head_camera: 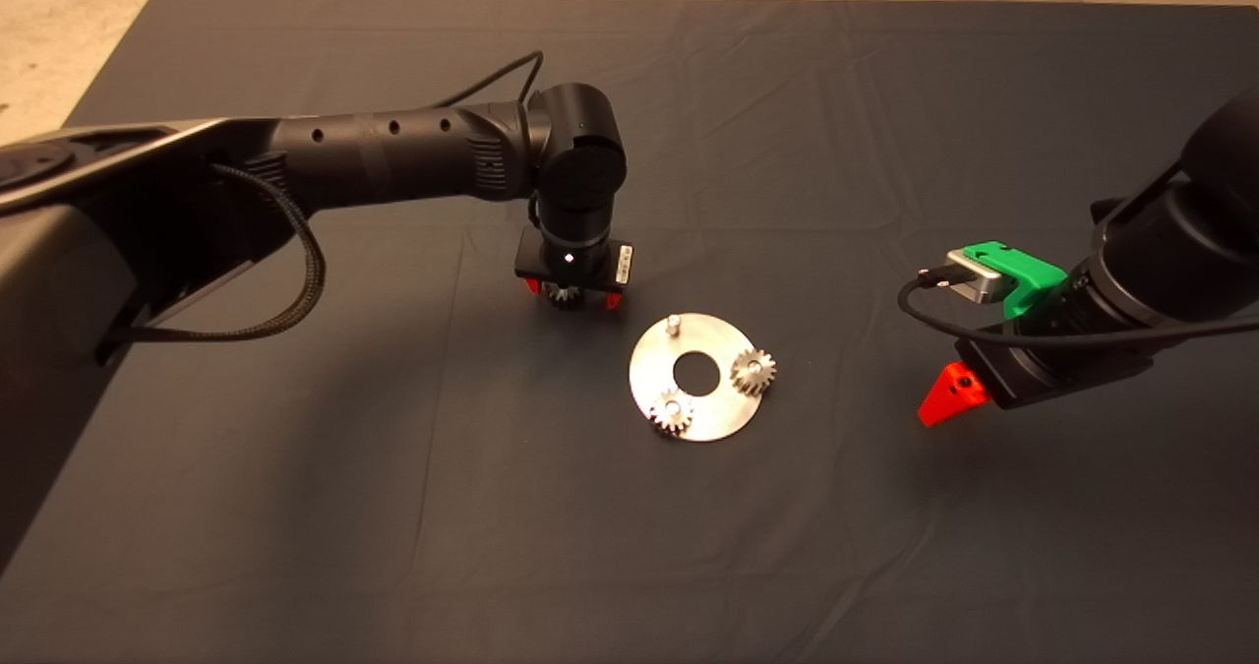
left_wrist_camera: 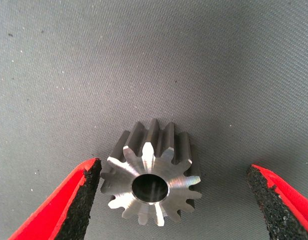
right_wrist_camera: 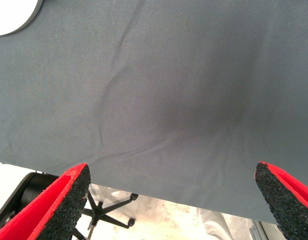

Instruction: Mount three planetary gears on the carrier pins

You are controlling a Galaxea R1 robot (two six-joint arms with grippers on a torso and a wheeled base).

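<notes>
Silver metal is seen in three places on the tabletop (head_camera: 885,103), which is covered by a dark grey cloth mat: a flat round shiny disc with a large central hole (head_camera: 700,403), two small toothed spur gears already seated on it, one at the near edge (head_camera: 673,412) and one at the right edge (head_camera: 753,371), and a third small toothed steel gear (left_wrist_camera: 151,179) lying loose on the mat just beside the disc, on its far left side. One short silver stud (head_camera: 673,325) is left bare at the far edge of the disc, so two of the three gears are judged installed and the last pick-up is judged to be the step in hand. The left pincer (head_camera: 573,295) is held directly over the loose gear, pointing down; in the left wrist view its red fingers with black pads (left_wrist_camera: 84,192) are spread wide on either side of the gear, one pad very near the teeth and the other well apart, and nothing is gripped. The right pincer (head_camera: 944,400) is parked to the right of the disc, well apart from it, with its fingers spread wide and empty over bare mat. For the next move, closing evenly on the gear's flanks is called for, then a lift, a short carry to the bare stud, and careful alignment of the round bore over it, with the teeth kept clear of the two seated gears.
</notes>
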